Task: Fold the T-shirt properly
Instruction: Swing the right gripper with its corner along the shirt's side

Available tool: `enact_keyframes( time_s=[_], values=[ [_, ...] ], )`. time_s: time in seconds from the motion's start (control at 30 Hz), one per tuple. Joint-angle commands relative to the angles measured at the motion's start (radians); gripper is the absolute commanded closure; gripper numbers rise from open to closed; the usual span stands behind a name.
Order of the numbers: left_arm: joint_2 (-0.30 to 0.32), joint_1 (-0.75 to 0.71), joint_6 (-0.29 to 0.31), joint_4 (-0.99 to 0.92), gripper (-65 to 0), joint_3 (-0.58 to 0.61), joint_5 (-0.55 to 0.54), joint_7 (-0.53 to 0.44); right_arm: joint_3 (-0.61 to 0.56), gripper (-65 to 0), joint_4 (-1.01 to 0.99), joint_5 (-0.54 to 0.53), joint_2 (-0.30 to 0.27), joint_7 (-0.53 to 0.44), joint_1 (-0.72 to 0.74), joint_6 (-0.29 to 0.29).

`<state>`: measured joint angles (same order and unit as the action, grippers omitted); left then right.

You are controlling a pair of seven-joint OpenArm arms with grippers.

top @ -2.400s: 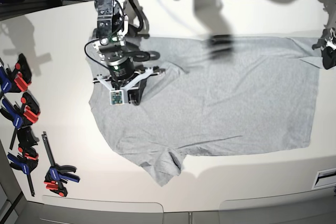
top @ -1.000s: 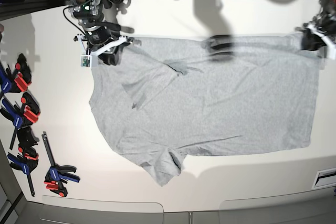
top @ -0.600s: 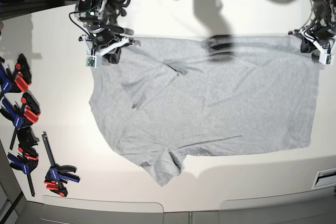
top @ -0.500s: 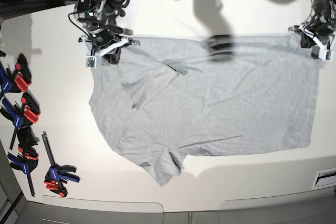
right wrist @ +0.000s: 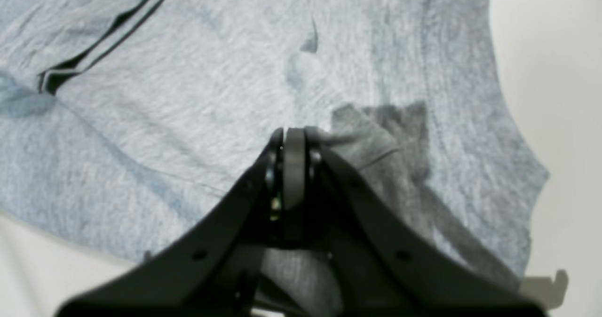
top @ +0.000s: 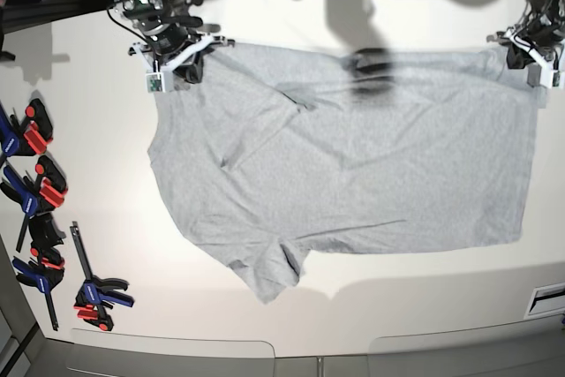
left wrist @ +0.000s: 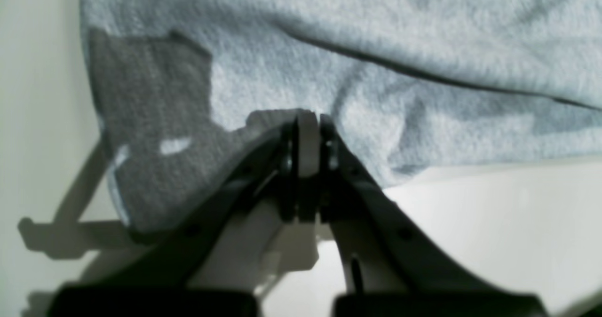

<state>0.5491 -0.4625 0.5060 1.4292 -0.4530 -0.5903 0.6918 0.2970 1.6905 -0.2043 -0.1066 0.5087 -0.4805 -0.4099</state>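
1. I see the large light heather-grey cotton T-shirt (top: 353, 147) spread nearly flat on the white desk (top: 353, 306), plain side up, no lettering visible.
2. In the base view its long axis runs left to right; one short sleeve (top: 269, 275) sticks out at the lower edge, and a few creases run near the upper left.
3. My right pincer (top: 181, 64) sits at the shirt's upper left corner in the base view, jaws pressed together and pinching the grey fabric there.
4. The right wrist view confirms it: right pincer tips (right wrist: 292, 140) closed on a small raised fold of cloth (right wrist: 371, 143).
5. My left pincer (top: 530, 55) is at the upper right corner in the base view, by the shirt's edge.
6. In the left wrist view the left pincer (left wrist: 308, 124) has its tips pressed together on the shirt's edge (left wrist: 376, 133), fabric bunched around them.
7. Blue and red bar clamps (top: 40, 209) lie along the desk's left side, well apart from the shirt.
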Motion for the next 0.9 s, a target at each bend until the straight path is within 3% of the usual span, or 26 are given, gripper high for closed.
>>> enact_keyframes(
  time_s=[0.0,0.3,0.6,0.87],
  values=[
    [0.014,-0.027,-0.002,0.003,0.0,-0.004,0.025,0.045,0.004,0.0,0.005,0.026,-0.015,0.035,-0.023,0.006],
    [0.013,-0.159,-0.003,0.003,0.0,-0.004,0.021,0.041,0.006,0.0,0.033,0.026,-0.059,0.042,-0.117,0.006],
    [-0.051,-0.245,-0.002,0.003,0.0,-0.04,-0.02,0.042,0.016,0.0,0.191,0.075,-0.06,0.053,-0.193,0.006],
    [-0.054,-0.289,-0.001,0.003,0.0,-0.082,-0.066,0.049,0.031,0.0,0.212,0.074,-0.065,0.053,-0.193,0.006]
  ],
)
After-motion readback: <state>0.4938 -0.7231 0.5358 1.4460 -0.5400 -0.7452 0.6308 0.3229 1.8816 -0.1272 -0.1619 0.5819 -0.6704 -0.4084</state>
